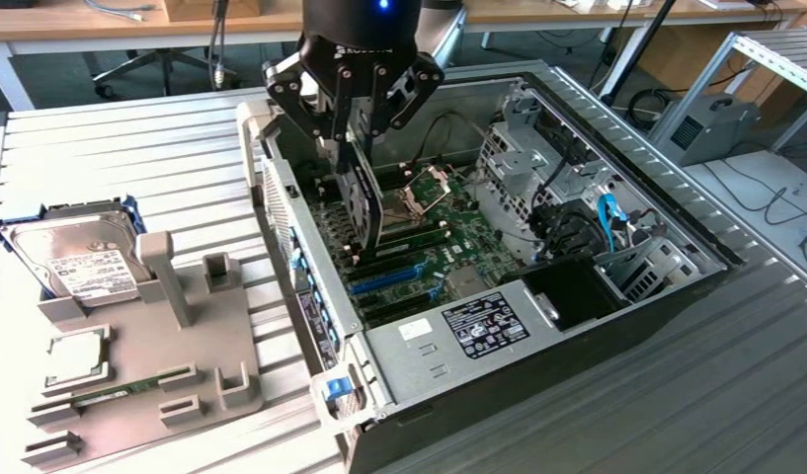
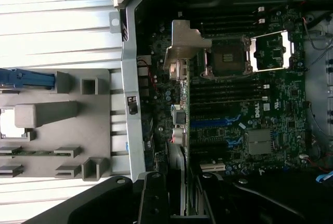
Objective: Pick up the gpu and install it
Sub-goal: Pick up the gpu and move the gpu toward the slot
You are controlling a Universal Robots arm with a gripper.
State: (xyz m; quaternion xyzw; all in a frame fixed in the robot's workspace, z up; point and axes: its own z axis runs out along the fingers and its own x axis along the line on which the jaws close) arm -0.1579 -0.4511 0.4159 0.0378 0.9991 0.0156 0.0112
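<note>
The gpu (image 1: pixel 364 202), a thin black card, hangs edge-down inside the open computer case (image 1: pixel 640 296), above the green motherboard (image 1: pixel 443 242). My gripper (image 1: pixel 357 133) is shut on the card's upper edge. From the wrist, the gpu (image 2: pixel 177 125) appears edge-on, with its silver bracket (image 2: pixel 183 39) at the far end, near the case's rear wall. My black fingers (image 2: pixel 154 198) frame the card. The card's lower edge hovers close to the blue expansion slots (image 1: pixel 383 279), also visible as blue slots (image 2: pixel 213 123) in the wrist view. Whether the card touches a slot cannot be told.
A grey fixture (image 1: pixel 139 375) at the exterior view's left holds a silver hard drive (image 1: pixel 76 259) with a white label, a green memory stick (image 1: pixel 114 388) and a square chip (image 1: pixel 74 357). Inside the case are an open CPU socket (image 1: pixel 423 193), drive cages (image 1: pixel 535 148) and cables.
</note>
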